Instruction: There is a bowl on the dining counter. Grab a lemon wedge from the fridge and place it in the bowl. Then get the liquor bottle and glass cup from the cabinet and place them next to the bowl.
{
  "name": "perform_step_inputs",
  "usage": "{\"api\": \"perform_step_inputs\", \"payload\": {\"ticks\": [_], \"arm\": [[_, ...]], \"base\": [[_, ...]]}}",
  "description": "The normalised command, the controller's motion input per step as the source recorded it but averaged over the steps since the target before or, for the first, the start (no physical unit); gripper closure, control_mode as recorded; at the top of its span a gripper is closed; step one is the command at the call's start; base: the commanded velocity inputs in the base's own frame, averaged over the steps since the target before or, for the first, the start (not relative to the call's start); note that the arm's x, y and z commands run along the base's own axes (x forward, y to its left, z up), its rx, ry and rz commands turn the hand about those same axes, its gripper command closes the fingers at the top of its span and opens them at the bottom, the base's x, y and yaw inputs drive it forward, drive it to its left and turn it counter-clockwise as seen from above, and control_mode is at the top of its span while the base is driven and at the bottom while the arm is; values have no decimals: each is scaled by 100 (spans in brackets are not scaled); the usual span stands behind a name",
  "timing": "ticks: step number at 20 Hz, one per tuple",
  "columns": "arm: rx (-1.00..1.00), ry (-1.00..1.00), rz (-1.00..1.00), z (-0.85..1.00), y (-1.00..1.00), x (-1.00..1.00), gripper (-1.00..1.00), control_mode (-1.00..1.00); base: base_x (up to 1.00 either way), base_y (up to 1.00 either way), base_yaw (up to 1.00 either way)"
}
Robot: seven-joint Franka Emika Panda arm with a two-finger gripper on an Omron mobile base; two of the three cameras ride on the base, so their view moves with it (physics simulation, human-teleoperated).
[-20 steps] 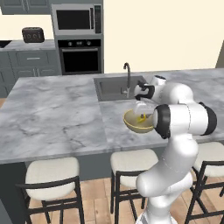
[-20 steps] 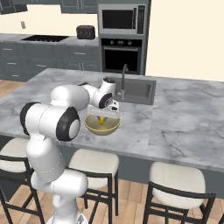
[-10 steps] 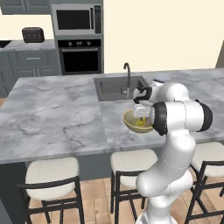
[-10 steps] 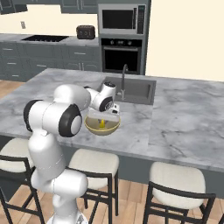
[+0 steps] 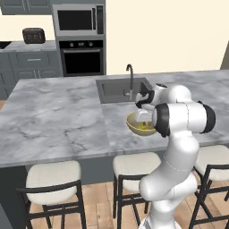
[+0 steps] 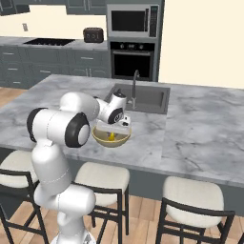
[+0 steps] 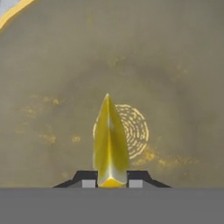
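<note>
A tan bowl (image 5: 133, 124) (image 6: 101, 139) stands on the grey marble dining counter (image 5: 58, 120) (image 6: 200, 133), just in front of the sink. My gripper (image 5: 143, 118) (image 6: 116, 130) reaches down into it from above. It is shut on a yellow lemon wedge (image 7: 110, 142) (image 6: 111, 137), which shows as a small yellow spot low in the bowl. In the hand view the wedge stands pinched between the two fingertips, pointing at the bowl's speckled inner floor (image 7: 175, 65). Whether the wedge touches the floor I cannot tell. The liquor bottle, glass cup, fridge and cabinet are out of view.
A sink (image 5: 117, 88) (image 6: 147, 96) with a tall faucet (image 5: 130, 76) (image 6: 135, 83) lies right behind the bowl. Stools (image 5: 53, 176) (image 6: 193, 195) line the counter's near edge. An oven and microwave (image 5: 80, 20) stand against the back wall.
The arm's elbow has shifted slightly to the left. The hand stays over the bowl with the wedge still gripped.
</note>
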Motion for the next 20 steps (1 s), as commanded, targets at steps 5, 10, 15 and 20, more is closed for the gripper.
{"api": "perform_step_inputs", "payload": {"ticks": [5, 10, 15, 20], "arm": [[0, -4, 0, -1, 0, 2, -100, -100], [0, -15, 0, 28, 0, -21, -100, -100], [0, -27, 5, 72, 0, -60, -100, -100], [0, -21, 7, 75, 11, -55, -100, -100]], "base": [[0, 0, 0], [0, 0, 0], [0, 0, 0], [0, 0, 0]]}}
